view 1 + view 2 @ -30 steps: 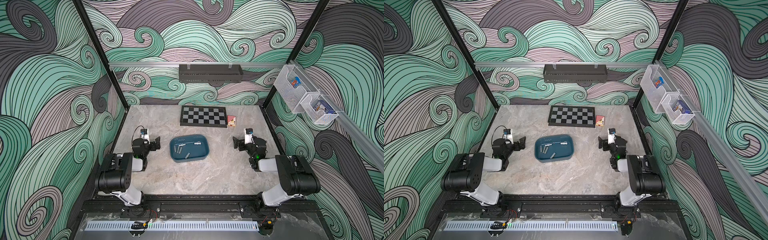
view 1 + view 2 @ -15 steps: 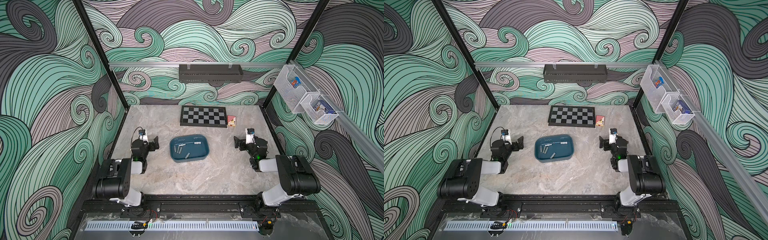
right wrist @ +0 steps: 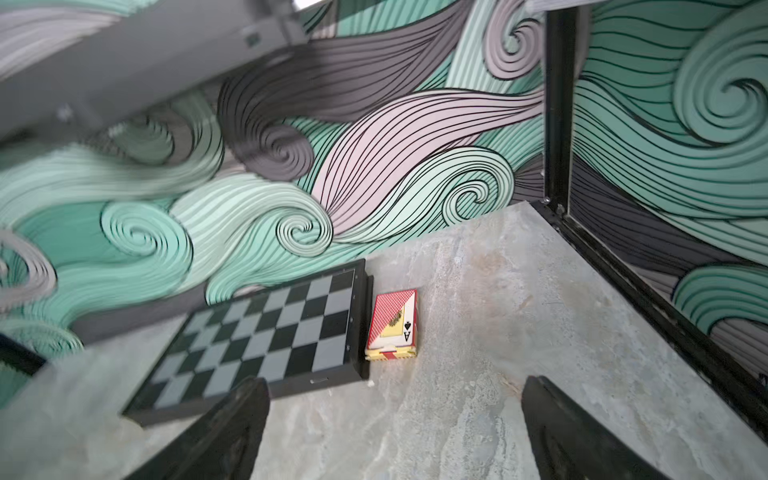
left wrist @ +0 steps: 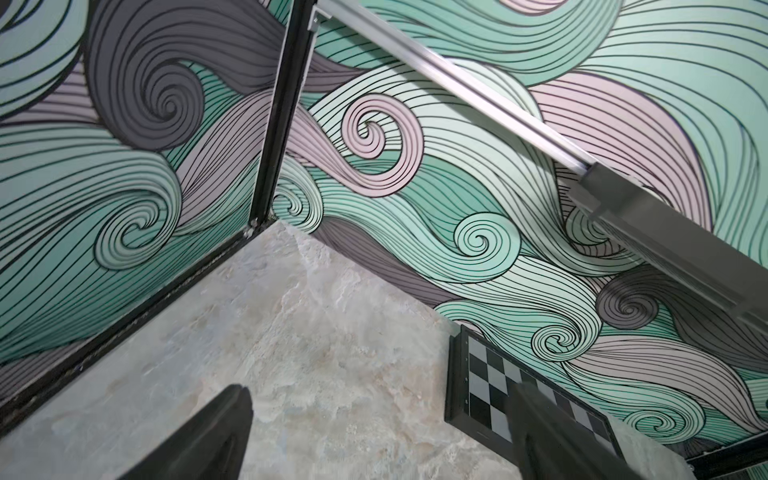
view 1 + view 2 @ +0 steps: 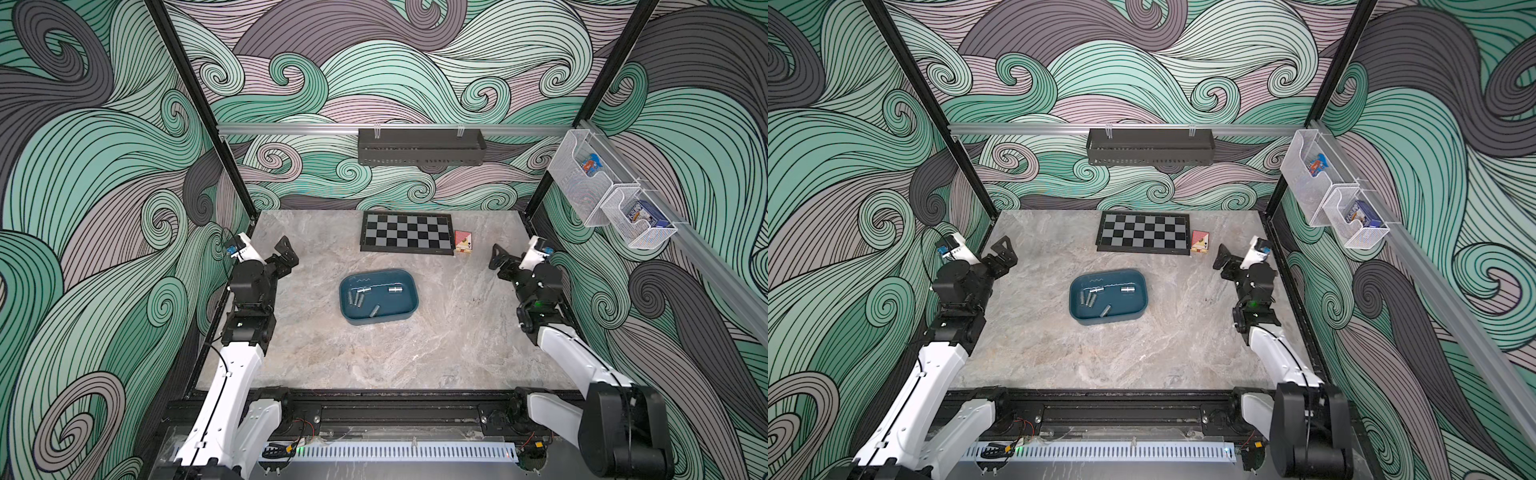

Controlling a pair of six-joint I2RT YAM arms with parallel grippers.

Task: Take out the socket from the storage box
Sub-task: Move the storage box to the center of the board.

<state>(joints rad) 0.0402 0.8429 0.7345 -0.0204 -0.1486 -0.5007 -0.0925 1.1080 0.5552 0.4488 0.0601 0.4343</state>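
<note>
Storage box (image 5: 386,318), rounded teal plastic, metal sockets (image 5: 395,289)

The storage box (image 5: 379,319) sits at the middle of the tabletop (image 5: 436,340) with the sockets (image 5: 360,300) lying inside it; the left end effector (image 5: 286,254) is well apart on its left, the right end effector (image 5: 498,258) well apart on its right. Behind the box, near the rear wall, lies the chessboard (image 5: 406,237) (card deck (image 5: 463,244) just beside its right edge). The rack (image 5: 420,151) hangs on the rear wall above it, and two wire baskets (image 5: 582,174) hang on the right wall.
</note>
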